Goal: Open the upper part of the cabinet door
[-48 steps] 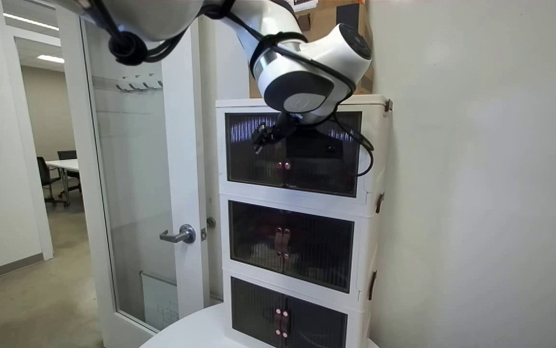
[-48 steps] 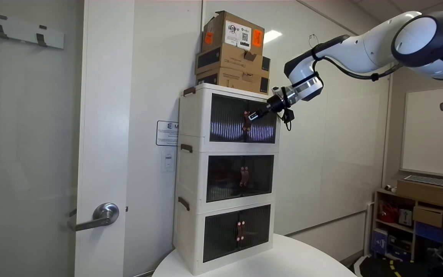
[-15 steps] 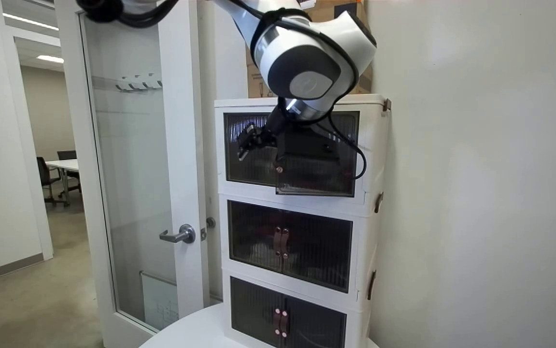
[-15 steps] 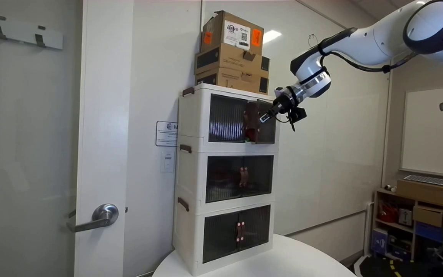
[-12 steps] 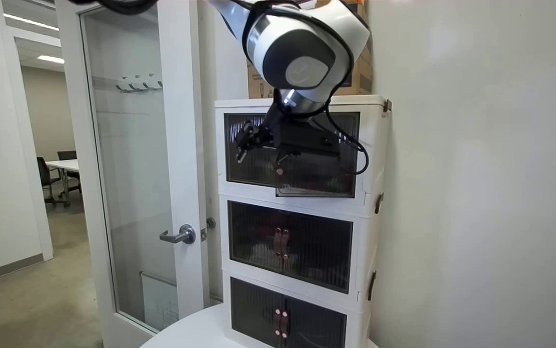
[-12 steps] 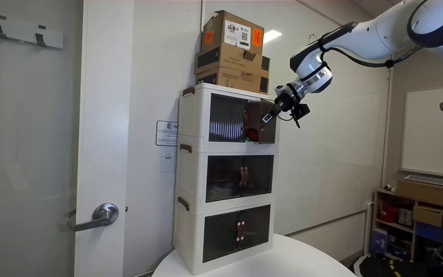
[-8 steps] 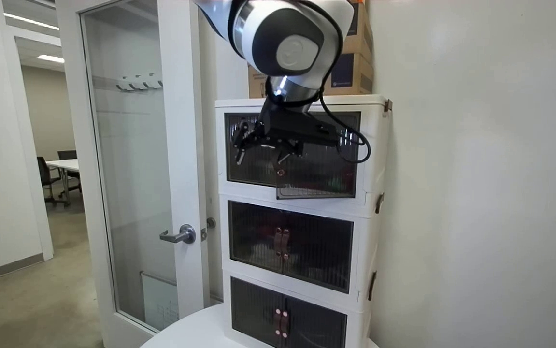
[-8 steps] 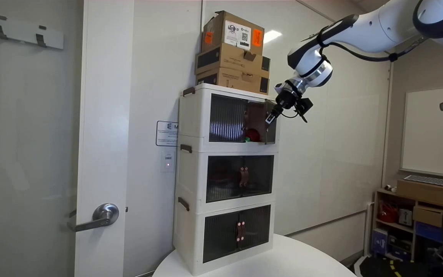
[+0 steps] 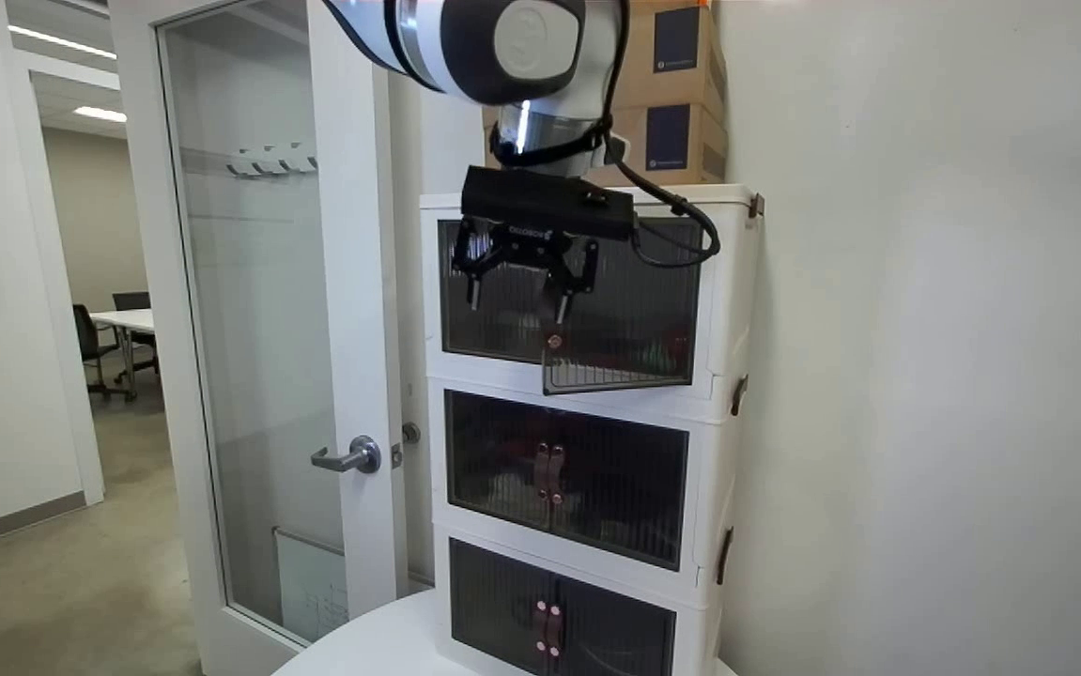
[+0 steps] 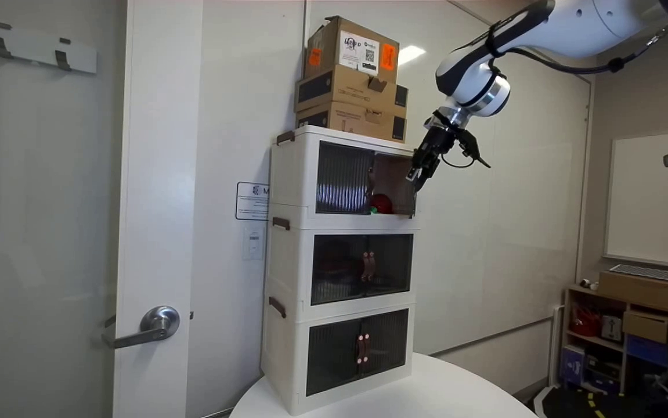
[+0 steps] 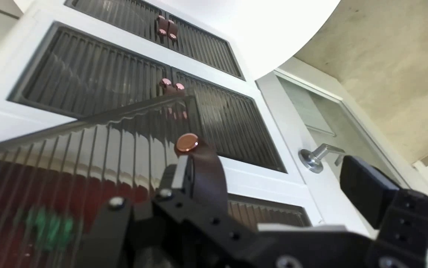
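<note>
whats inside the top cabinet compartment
In an exterior view, a rounded red thing and a small green thing by its lower edge show through the opening; what they are is unclear. The closed dark leaf hides whatever is behind it.

In both exterior views: glazed door [image 9: 263, 357], left of frame, metal lever handle [image 9: 352, 456] fitted; curved-edge white table [image 10: 450, 386], bottom. In an exterior view: three cardboard boxes [image 10: 351, 90] stacked, upper centre; whiteboard [image 10: 638, 203], right edge; shelving [image 10: 595, 341], lower right.

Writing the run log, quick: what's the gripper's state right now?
Gripper: open, nothing clamped; one finger is at the brown strap of the upper door, contact unclear.
</note>
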Controlling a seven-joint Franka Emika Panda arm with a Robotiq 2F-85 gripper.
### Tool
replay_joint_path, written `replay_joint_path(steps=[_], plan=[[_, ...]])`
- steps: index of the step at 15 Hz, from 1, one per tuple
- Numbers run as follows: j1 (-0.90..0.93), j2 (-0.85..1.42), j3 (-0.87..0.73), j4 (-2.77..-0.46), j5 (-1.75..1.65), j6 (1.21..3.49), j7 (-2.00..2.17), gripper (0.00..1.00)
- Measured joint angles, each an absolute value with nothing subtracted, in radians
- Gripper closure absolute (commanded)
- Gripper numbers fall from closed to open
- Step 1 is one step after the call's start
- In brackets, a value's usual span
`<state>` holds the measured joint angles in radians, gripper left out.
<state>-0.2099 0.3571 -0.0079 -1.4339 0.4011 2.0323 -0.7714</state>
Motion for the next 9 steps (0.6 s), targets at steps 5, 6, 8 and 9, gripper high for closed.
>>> replay_joint_path(steps=[5,6,8,9], plan=[[-0.207,0.293,-0.035,-1.503,0.331,2.056,-0.495,0.0],[-0.207,0.281,-0.04,-1.512,0.318,2.056,-0.438,0.0],[-0.205,0.262,-0.049,-1.525,0.292,2.056,-0.325,0.0],[-0.203,0.253,-0.055,-1.531,0.274,2.058,-0.266,0.0]])
